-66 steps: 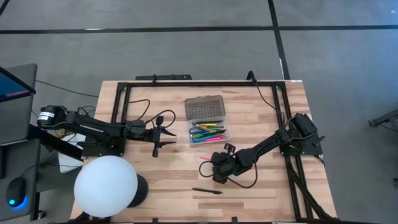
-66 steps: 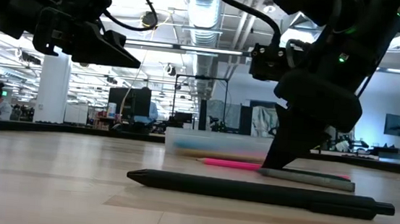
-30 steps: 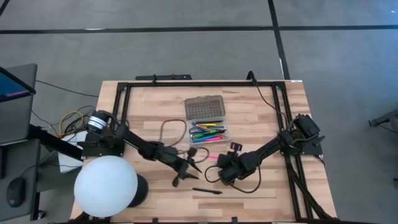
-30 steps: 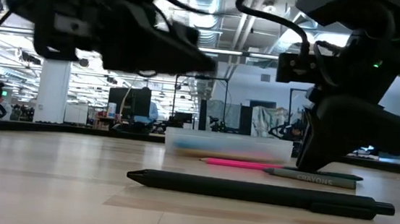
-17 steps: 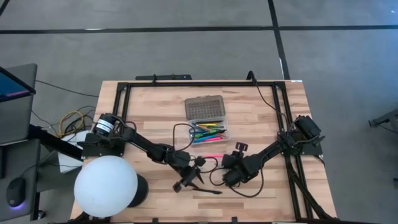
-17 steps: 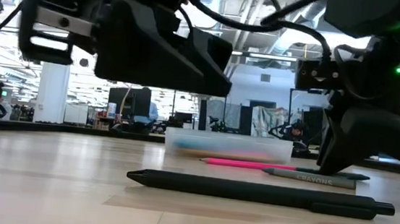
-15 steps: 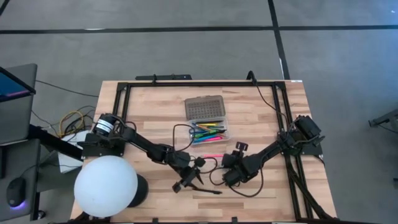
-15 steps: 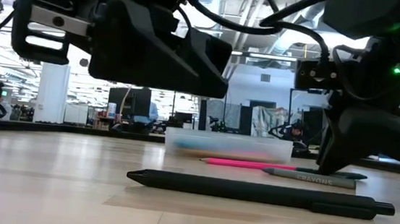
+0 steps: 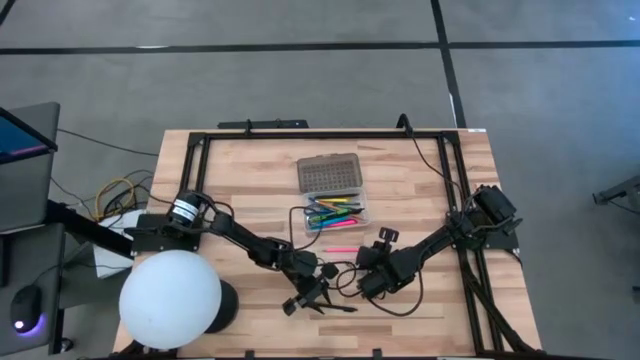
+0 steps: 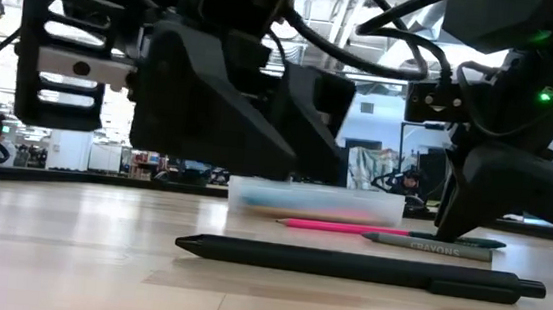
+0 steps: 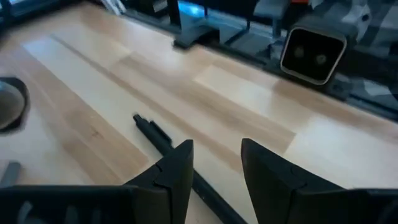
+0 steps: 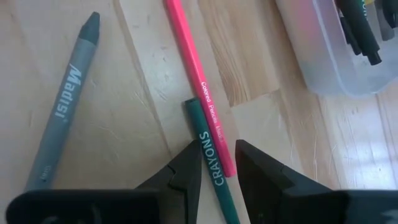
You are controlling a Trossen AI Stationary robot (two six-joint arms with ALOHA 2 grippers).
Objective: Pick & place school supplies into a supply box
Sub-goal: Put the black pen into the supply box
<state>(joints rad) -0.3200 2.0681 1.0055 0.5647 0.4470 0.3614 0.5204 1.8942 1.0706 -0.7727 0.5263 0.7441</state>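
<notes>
1. I had the left pincer [image 9: 303,301] low in the lower middle of the overhead frame, fingers spread and straddling the black pen [image 11: 163,139] on the counter [image 9: 420,190]. I judged that a straddle made ready for a pinch; the pen was not yet gripped.

2. The right pincer [image 12: 217,165] sat just right of centre in the overhead frame, its fingers parted around the green crayon [image 12: 213,165]. The "CRAYONS" lettering showed between them, so I read it as lined up for a grasp, not holding.

3. The supply box [image 9: 335,211] lay in the upper middle of the overhead frame, lid [image 9: 327,173] hinged back flat above the tray, several coloured pens already inside. Open like that, it could take a drop from above.

4. The pink pencil [image 12: 198,81] lay touching the green crayon along one side, so a close might catch it too. The grey crayon [image 12: 62,106] lay apart, toward the left of the right wrist frame.

5. Both arms worked near each other in the lower middle of the overhead frame, their cables looping between them; I judged that the main hazard. The white sphere [image 9: 171,299] sat in the lower left, clear of both.
</notes>
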